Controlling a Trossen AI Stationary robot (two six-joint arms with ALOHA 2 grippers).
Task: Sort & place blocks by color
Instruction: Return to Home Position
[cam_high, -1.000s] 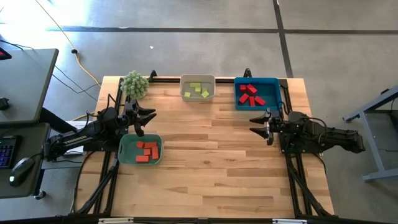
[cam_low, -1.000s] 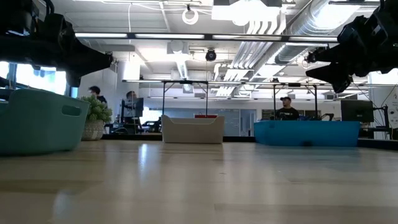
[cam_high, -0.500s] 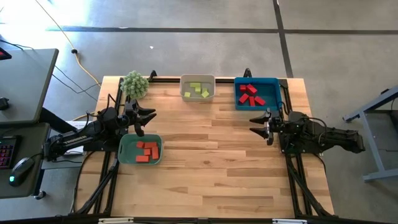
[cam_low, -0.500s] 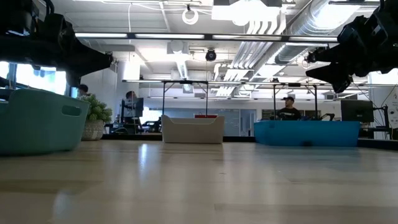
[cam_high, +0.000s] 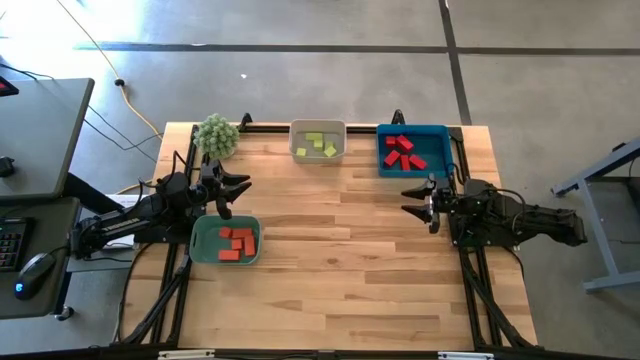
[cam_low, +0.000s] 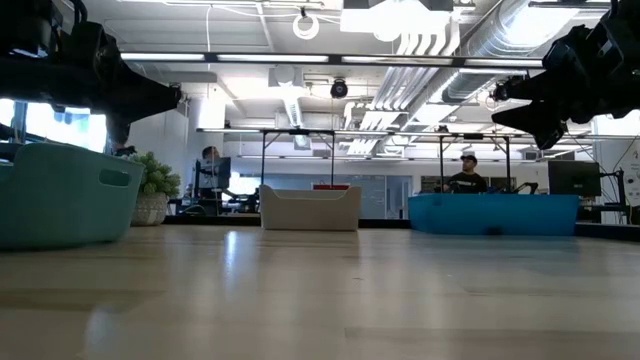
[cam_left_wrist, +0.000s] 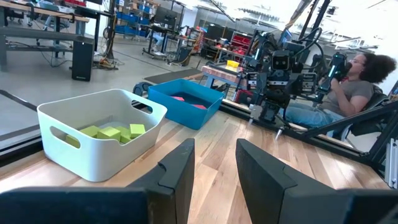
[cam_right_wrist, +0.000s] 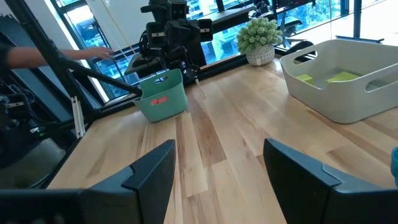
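The left hand (cam_high: 236, 196) hangs empty with its fingers parted, just beside the rim of the green bin (cam_high: 195, 246) that holds the orange blocks (cam_high: 237, 242). The right hand (cam_high: 407, 200), spread wider and also empty, hovers over bare bench (cam_high: 330, 270) near the blue bin (cam_high: 412, 128) with the red blocks (cam_high: 401, 150). The yellow-green blocks (cam_high: 318, 143) lie in the pale bin (cam_high: 318, 124) between that bin and the plant (cam_high: 217, 134). No block shows loose on the bench, though the arms may hide a spot beneath them. The main risk sits at the left: if that hand drops or swings while settling, a finger could clip the green bin's rim, shoving or tipping it and spilling orange blocks. The right hand is less exposed, yet a sweep toward the blue bin could nudge its corner. Against the earlier frames, arms, bins and blocks keep the same places; only a person behind the plant in the low view has gone from sight.
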